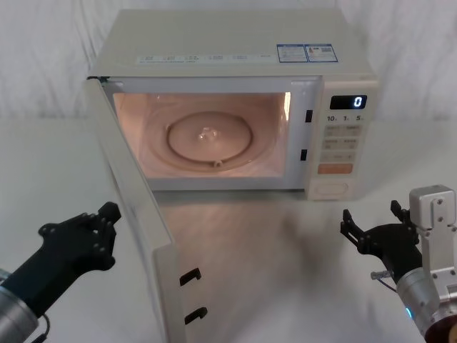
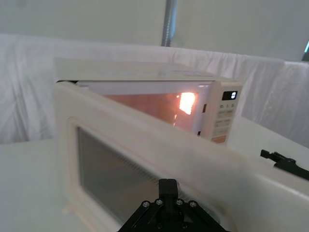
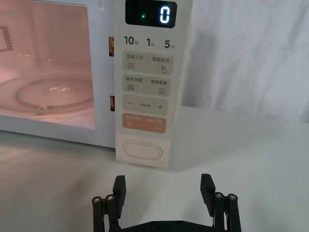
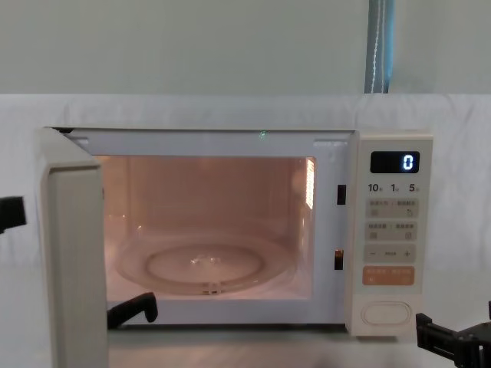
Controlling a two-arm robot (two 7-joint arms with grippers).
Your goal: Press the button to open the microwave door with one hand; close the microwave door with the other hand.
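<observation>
The microwave door (image 1: pixel 136 207) stands wide open, swung out toward me on its left hinge, and the cavity is lit. My left gripper (image 1: pixel 107 214) is shut and sits just off the door's outer face (image 2: pixel 145 159), its tip (image 2: pixel 167 186) close to the window. The button (image 3: pixel 141 151), a wide cream pill, is at the bottom of the control panel (image 1: pixel 331 189). My right gripper (image 3: pixel 163 188) is open, low over the table, in front of the button and a short way back from it, touching nothing.
The microwave (image 1: pixel 235 50) stands on a white cloth-covered table (image 1: pixel 285 271). Two black latch hooks (image 1: pixel 189 276) stick out of the door's free edge. The glass turntable (image 1: pixel 208 139) lies inside. The display (image 3: pixel 164 14) reads 0. A white curtain hangs behind.
</observation>
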